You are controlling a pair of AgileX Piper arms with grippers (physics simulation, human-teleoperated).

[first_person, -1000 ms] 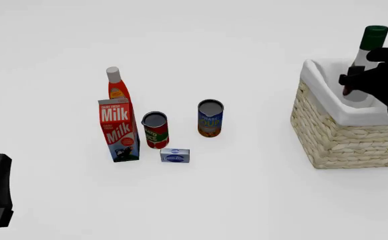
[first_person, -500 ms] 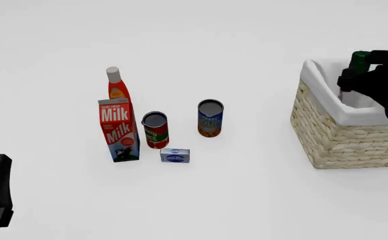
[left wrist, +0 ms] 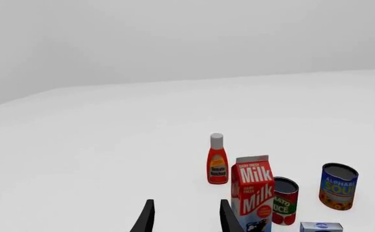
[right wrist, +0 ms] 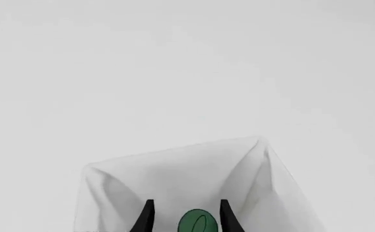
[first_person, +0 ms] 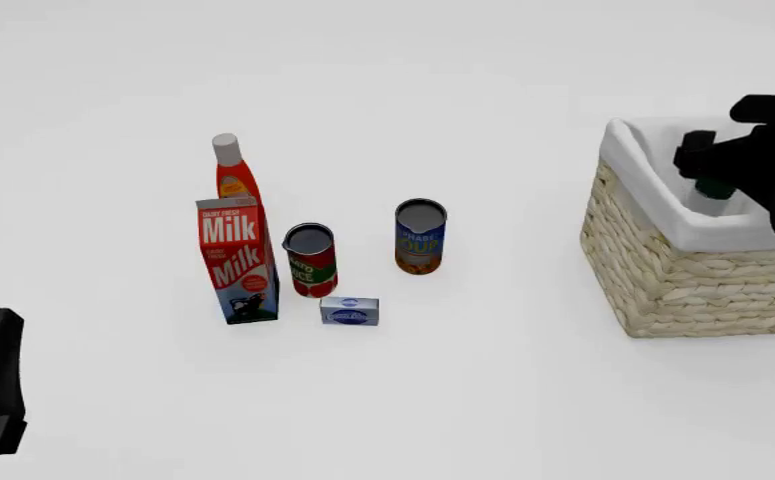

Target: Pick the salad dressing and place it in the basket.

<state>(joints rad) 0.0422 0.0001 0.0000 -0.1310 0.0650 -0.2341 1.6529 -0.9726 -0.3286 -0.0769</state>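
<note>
Dressing point(right wrist: 198, 224) down inside basket point(first_person: 667, 270), only green cap visible between right gripper point(right wrist: 186, 218) jaws; grip or release: cannot tell. Right gripper over basket. Left gripper point(left wrist: 185, 216) jaws apart, empty, well left of basket, near milk carton point(first_person: 236, 260). Cans point(first_person: 419, 236) between carton and basket.

The dressing point(first_person: 710, 186) has dropped deep into the basket point(first_person: 681, 270) at three o'clock; only its green cap shows where neck and label stood above the rim a second ago, between the right gripper point(right wrist: 186, 216) fingers.
</note>
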